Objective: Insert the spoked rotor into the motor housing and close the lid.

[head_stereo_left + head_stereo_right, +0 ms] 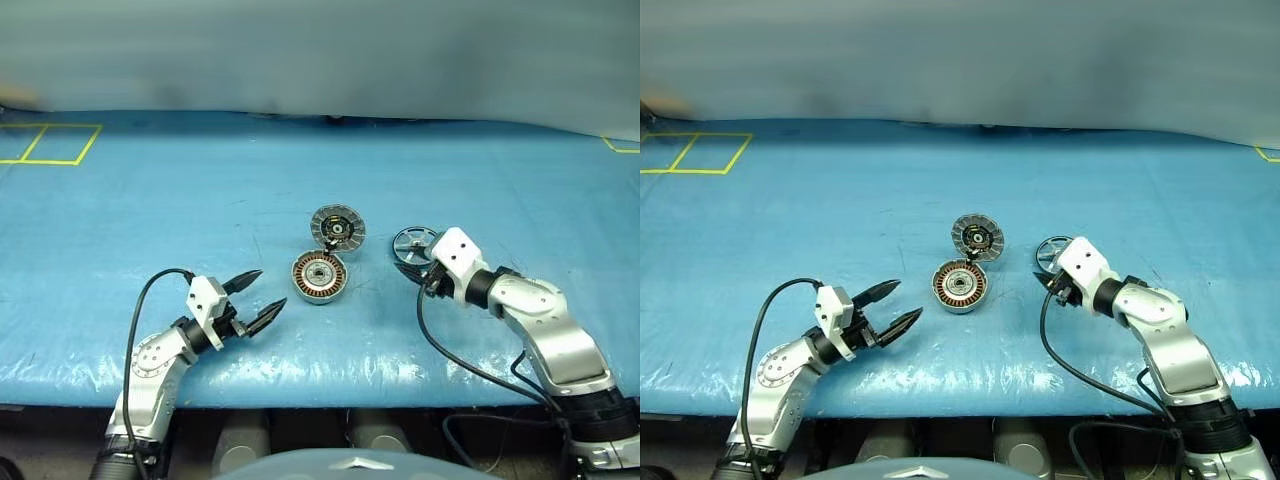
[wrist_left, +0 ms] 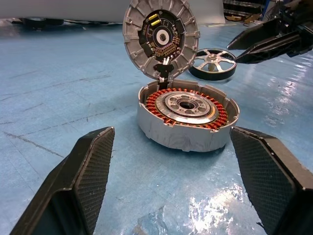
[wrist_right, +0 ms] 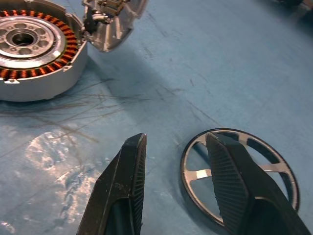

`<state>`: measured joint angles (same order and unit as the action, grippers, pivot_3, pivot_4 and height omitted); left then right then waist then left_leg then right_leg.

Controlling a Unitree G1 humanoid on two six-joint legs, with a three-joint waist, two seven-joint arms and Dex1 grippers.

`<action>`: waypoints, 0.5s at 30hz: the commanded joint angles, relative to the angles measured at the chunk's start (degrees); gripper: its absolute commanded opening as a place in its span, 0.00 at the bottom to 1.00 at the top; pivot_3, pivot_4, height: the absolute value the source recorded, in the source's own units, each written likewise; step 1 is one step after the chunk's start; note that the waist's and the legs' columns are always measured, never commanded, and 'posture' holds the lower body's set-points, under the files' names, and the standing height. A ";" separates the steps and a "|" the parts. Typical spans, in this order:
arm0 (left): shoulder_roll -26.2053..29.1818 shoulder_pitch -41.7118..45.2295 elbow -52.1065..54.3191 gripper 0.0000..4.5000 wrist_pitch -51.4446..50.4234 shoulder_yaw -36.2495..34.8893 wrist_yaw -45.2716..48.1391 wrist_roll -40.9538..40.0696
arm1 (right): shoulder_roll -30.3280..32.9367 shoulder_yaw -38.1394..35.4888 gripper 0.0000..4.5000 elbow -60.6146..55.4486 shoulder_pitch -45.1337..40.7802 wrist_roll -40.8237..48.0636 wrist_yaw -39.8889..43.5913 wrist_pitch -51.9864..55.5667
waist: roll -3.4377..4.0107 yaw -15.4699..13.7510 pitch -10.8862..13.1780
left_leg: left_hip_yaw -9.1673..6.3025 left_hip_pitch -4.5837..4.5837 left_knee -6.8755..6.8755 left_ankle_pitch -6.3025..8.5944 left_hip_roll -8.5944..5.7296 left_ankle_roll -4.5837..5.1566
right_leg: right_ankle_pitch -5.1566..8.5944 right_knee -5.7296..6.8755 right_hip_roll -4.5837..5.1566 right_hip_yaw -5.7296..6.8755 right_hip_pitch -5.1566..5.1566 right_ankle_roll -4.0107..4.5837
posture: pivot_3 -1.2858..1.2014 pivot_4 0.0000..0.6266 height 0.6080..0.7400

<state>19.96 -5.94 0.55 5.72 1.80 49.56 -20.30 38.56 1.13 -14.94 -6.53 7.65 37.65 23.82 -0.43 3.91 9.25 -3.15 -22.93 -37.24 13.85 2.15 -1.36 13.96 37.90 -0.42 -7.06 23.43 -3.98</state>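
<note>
On blue sheeting over the table point(image 1: 120, 200), the spoked rotor point(image 3: 239, 178) lies flat, just right of the motor housing point(image 1: 319, 277) and apart from it. The housing is seen open, its copper windings exposed, w/ the lid point(image 1: 337, 228) standing tilted up on the far edge, inner face shown.

The right gripper point(image 3: 178, 166) is held low over the rotor, fingers parted; 1 finger is seen above the near rim, the other over bare sheeting. Nothing is pinched, and contact w/ the rim cannot be told. The left gripper point(image 1: 256, 299) is held spread wide, empty, near the housing's left side, pointing at it.

Handling, as judged: the rotor is taken for rigid metal, fairly light, thin, smooth and probably slippery on its dark rim. A flat-lying ring gives little edge to grab, so the rim is best pinched across its thickness, 1 finger inside between 2 spokes, 1 outside. The spokes look thin and should not be squeezed. Magnetic pull near the windings may be expected, so a firm grip is advised on approach. The lid's hinge w/ small wires looks fragile.
</note>
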 commanded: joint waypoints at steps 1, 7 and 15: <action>-0.41 0.55 0.54 0.89 1.62 0.11 0.44 -0.20 | 1.66 -1.20 0.40 0.66 -2.89 -2.99 -1.74 -0.61 | 0.00 -0.04 0.00 | 0.00 0.00 0.00 0.00 0.00 0.00 | 0.00 0.00 0.00 0.00 0.00 0.00 | 0.52 0.24 1.00; -0.65 0.15 0.49 0.89 2.12 -0.20 0.21 0.04 | 3.34 1.75 0.40 6.10 -5.51 -9.06 -3.42 1.15 | -0.01 -0.19 0.00 | -0.01 -0.01 0.02 0.00 -0.01 0.00 | -0.01 -0.01 0.01 0.01 0.00 -0.01 | 0.52 0.24 1.00; -0.57 -1.03 0.92 0.89 2.23 -0.59 -0.71 0.26 | 2.41 3.00 0.40 9.40 -6.29 -10.68 -2.71 1.70 | -0.01 -0.07 0.01 | 0.00 -0.01 0.05 0.00 0.00 0.00 | -0.02 -0.01 0.01 0.00 0.01 -0.02 | 0.52 0.24 1.00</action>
<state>19.36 -6.88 0.25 6.86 1.73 49.22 -20.23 40.69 4.49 -4.75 -11.89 -2.56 34.89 25.59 -0.44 3.84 9.26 -3.15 -22.93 -37.19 13.85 2.14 -1.36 13.95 37.89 -0.42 -7.06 23.44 -4.00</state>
